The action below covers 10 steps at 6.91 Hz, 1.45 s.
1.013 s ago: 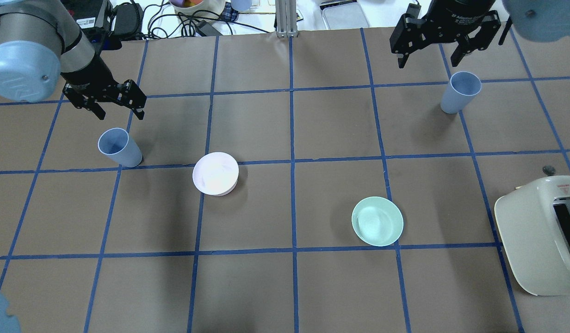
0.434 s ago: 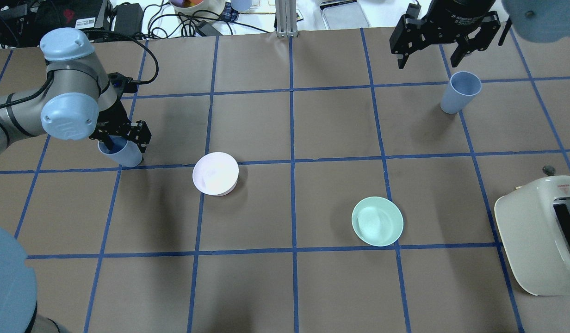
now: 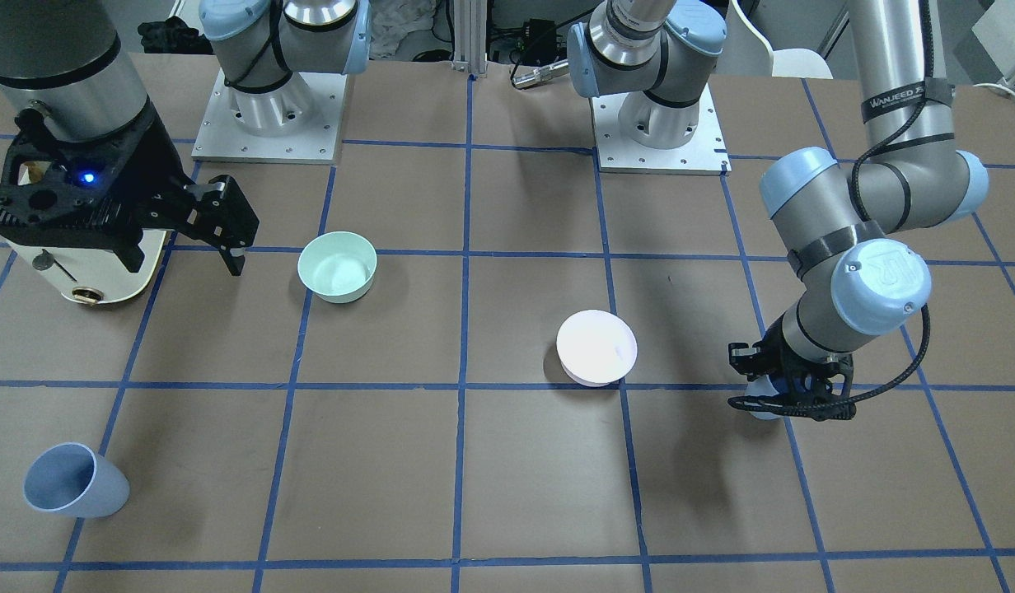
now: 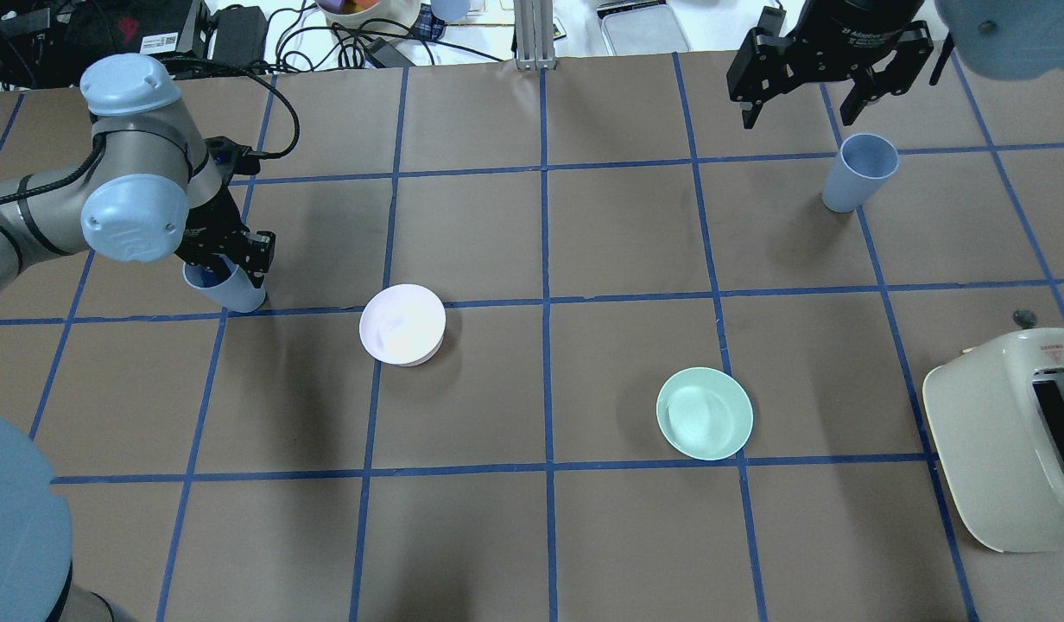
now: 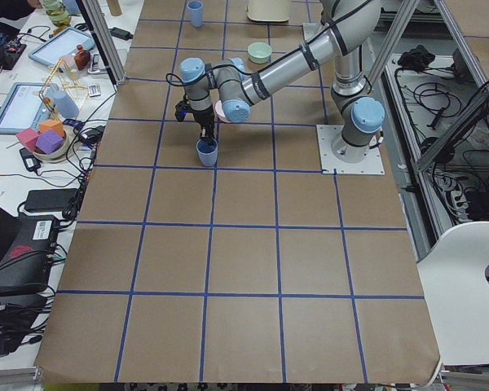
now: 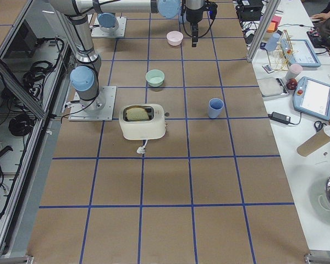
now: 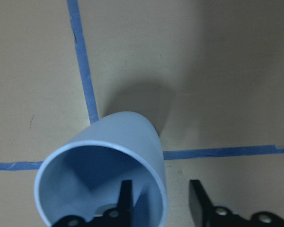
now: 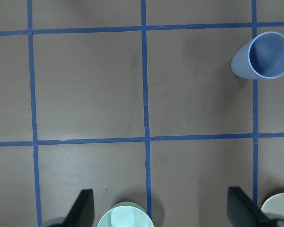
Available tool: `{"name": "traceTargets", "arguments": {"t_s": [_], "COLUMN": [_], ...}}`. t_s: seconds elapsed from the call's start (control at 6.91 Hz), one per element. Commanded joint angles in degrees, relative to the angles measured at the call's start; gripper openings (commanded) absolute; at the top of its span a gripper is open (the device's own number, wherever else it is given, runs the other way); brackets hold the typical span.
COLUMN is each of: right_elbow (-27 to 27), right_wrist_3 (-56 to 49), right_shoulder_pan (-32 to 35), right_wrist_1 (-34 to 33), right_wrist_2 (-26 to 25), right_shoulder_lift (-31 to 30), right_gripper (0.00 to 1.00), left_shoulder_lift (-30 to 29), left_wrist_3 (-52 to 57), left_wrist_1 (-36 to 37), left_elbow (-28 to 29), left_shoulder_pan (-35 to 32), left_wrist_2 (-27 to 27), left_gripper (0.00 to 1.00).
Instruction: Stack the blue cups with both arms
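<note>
Bending low, left end effector (image 4: 231,273) closing astride blue cup (image 4: 241,298) rim, right end effector (image 4: 796,121) raised, spread.

You see a pale pink bowl (image 4: 402,324) and a mint-green bowl (image 4: 705,413) well apart on the taped table (image 4: 627,225), with a cream toaster (image 4: 1007,441) beyond.

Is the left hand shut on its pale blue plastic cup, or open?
Open. The left hand straddles the pale blue plastic cup's wall, one finger inside, one outside, with a gap showing.
</note>
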Motion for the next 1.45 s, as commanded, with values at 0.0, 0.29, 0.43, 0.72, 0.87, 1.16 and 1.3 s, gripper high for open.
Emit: {"name": "traceTargets", "arguments": {"t_s": [0.0,0.29,0.43,0.72,0.87,1.16,1.3], "right_elbow": [-0.31,-3.28,-4.95,-5.76,-5.76,-5.67,-5.5], "right_wrist_3": [-0.41,-5.83,-6.99,-11.38,-12.79,-14.64,-16.22], "right_shoulder_pan": [-2.02,-9.55,-11.94,-16.6,-18.88,-19.17,-19.17], "right_wrist_1": [-0.61,-1.23,-3.41,-10.77,-14.2,-15.29,-16.86], "right_wrist_2": [-0.7,0.17,0.09,1.22,3.06,3.08,3.08], "right_shoulder_lift": [1.67,5.89,10.08,17.21,20.11,22.42,23.3], "right_gripper": [1.0,1.0,1.0,1.0,1.0,1.0,1.0], "left_shoulder_lift": [1.55,0.95,0.6,1.29,0.77,0.42,-0.1], "left_wrist_3": [0.1,-5.83,-11.1,-19.73,-25.07,-28.71,-29.42], "left_wrist_1": [-2.12,-11.06,-15.37,-17.43,-16.39,-7.56,-1.06], "left_elbow": [6.07,17.75,22.16,20.38,16.97,9.15,4.32], "left_shoulder_pan": [-4.39,-16.67,-20.99,-30.48,-34.27,-40.08,-41.06], "left_wrist_2": [-3.22,-3.96,-4.13,-6.85,-6.86,-7.03,-8.95], "left_gripper": [0.0,0.0,0.0,0.0,0.0,0.0,0.0]}}
